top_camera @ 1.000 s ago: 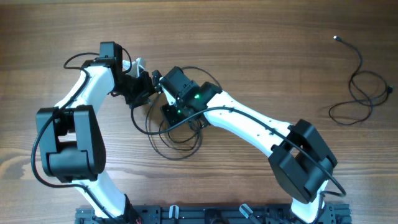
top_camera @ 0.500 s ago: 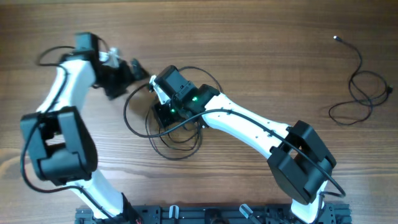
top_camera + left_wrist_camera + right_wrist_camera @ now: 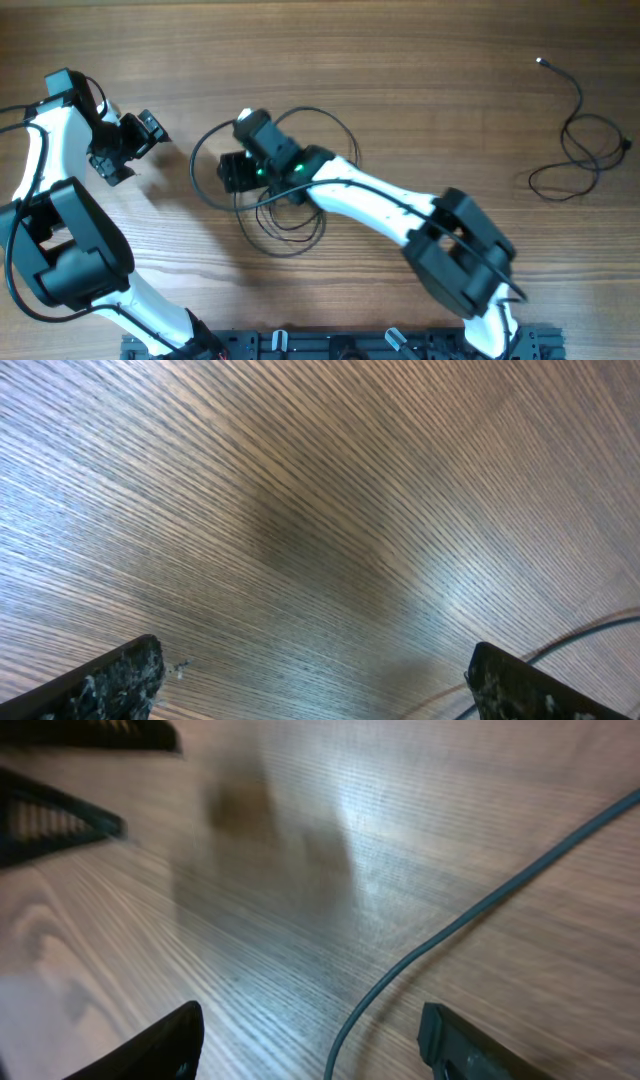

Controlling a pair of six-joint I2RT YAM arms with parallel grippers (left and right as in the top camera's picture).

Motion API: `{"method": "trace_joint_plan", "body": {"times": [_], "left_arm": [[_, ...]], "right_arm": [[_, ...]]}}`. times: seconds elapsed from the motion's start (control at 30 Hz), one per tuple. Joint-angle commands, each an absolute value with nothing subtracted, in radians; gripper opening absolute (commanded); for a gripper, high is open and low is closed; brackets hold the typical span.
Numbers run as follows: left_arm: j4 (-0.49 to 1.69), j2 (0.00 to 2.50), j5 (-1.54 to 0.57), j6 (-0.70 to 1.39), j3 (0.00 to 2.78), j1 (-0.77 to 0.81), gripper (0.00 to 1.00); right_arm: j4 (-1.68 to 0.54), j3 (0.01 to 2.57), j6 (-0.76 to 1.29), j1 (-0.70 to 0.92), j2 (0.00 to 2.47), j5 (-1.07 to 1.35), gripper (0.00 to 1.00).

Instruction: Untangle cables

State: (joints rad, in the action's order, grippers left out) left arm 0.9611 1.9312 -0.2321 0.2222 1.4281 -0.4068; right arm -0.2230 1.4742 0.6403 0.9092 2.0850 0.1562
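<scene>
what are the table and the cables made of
The table looks like wood or wood-look laminate: straight brown grain, with a soft sheen suggesting a smooth finish. The cables seem sheathed in rubber or plastic: dark, matte, bending in loose loops.

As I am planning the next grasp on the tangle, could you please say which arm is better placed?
Right. The right end effector hovers open over the tangled cables, with one strand lying between its fingers in the wrist view. The left end effector sits open well aside, over plain table.
</scene>
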Motion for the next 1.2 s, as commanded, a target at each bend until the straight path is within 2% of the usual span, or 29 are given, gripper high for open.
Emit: {"method": "trace_joint_plan", "body": {"times": [0.0,0.13,0.27,0.3,0.33,0.4,0.53,0.6,0.73,0.8,1.0,1.17], "left_arm": [[0.959,1.911,-0.219,0.224,1.435,-0.408,1.00],[0.959,1.911,-0.219,0.224,1.435,-0.408,1.00],[0.958,1.911,-0.219,0.224,1.435,-0.408,1.00],[0.958,1.911,-0.219,0.224,1.435,-0.408,1.00],[0.958,1.911,-0.219,0.224,1.435,-0.408,1.00],[0.958,1.911,-0.219,0.224,1.435,-0.408,1.00],[0.958,1.911,-0.219,0.224,1.435,-0.408,1.00],[0.958,1.911,-0.219,0.224,1.435,-0.408,1.00],[0.958,1.911,-0.219,0.224,1.435,-0.408,1.00],[0.958,1.911,-0.219,0.224,1.435,-0.408,1.00],[0.958,1.911,-0.219,0.224,1.435,-0.408,1.00],[0.958,1.911,-0.219,0.224,1.435,-0.408,1.00]], "right_arm": [[-0.197,1.465,0.658,0.947,2.177,0.130,0.70],[-0.184,1.465,0.658,0.970,2.236,0.109,0.63],[-0.194,1.465,0.657,0.971,2.262,0.084,0.49],[-0.201,1.465,0.657,0.971,2.261,0.075,0.43],[-0.200,1.465,0.653,0.971,2.261,0.075,0.21],[-0.204,1.465,0.654,0.967,2.261,0.080,0.07],[-0.198,1.466,0.654,0.949,2.249,0.118,0.08],[-0.198,1.473,0.613,0.937,2.239,0.158,0.04],[-0.195,1.541,0.479,0.907,2.173,0.416,0.04],[-0.200,1.570,0.467,0.897,2.112,0.451,0.04],[-0.171,1.587,0.389,0.889,1.851,0.327,0.04],[-0.063,1.587,0.179,0.889,1.648,0.097,0.04]]}}
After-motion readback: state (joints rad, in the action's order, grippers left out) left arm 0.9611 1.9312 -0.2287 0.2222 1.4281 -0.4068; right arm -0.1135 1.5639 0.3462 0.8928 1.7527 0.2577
